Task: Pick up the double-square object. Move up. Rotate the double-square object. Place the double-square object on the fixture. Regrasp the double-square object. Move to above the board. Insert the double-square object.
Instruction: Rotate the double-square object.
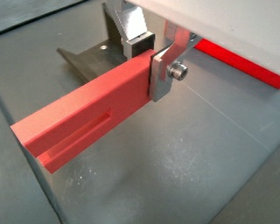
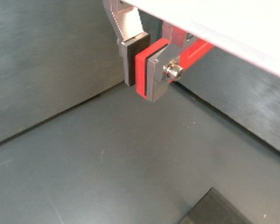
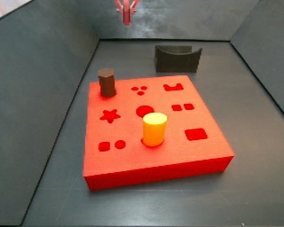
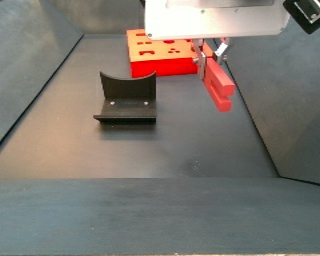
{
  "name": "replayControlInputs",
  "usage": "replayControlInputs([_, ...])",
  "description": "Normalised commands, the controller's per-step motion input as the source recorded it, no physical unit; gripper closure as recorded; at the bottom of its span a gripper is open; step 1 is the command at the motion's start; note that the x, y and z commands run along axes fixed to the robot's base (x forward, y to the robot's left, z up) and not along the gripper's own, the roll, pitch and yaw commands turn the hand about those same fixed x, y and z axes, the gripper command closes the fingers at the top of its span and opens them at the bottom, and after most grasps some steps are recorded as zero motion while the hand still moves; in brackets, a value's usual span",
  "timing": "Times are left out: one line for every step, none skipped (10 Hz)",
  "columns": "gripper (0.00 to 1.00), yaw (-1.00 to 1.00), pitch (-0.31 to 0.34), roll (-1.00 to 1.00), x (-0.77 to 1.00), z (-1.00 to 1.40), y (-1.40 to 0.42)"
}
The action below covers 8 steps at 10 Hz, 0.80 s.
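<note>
My gripper [image 1: 150,66] is shut on the double-square object [image 1: 90,118], a thin flat red piece that sticks out sideways from between the fingers. Both wrist views show its edge clamped between the dark pad and the silver plate [image 2: 161,73]. In a side view the gripper [image 4: 212,52] hangs in the air with the piece [image 4: 220,85] slanting down from it, right of the fixture [image 4: 125,98] and in front of the board [image 4: 163,50]. The other side view has the gripper [image 3: 125,12] high at the back, beyond the fixture [image 3: 177,58] and the board [image 3: 169,164].
A yellow cylinder [image 3: 153,129] and a brown cylinder [image 3: 107,82] stand in the board. Sloping grey walls [image 3: 43,106] close in the dark floor. The fixture [image 1: 90,57] lies below, behind the gripper.
</note>
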Motion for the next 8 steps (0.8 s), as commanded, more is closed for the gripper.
replayControlInputs([1.00,-0.27,0.076,-0.07,0.02,-0.02,0.02])
replayControlInputs([1.00,0.00,0.000,0.00,0.00,-1.00,0.00])
replayControlInputs([1.00,0.03,-0.009,0.00,0.00,-1.00,0.00])
replayControlInputs([1.00,0.03,-0.037,0.01,0.02,-1.00,0.01])
replayControlInputs([1.00,0.03,-0.037,0.02,0.02,-1.00,0.01])
replayControlInputs([1.00,0.02,-0.031,0.03,0.02,-1.00,0.01])
replayControlInputs([1.00,0.02,-0.030,0.03,0.02,-1.00,0.01])
replayControlInputs([1.00,0.01,-0.020,0.04,0.03,-1.00,0.02])
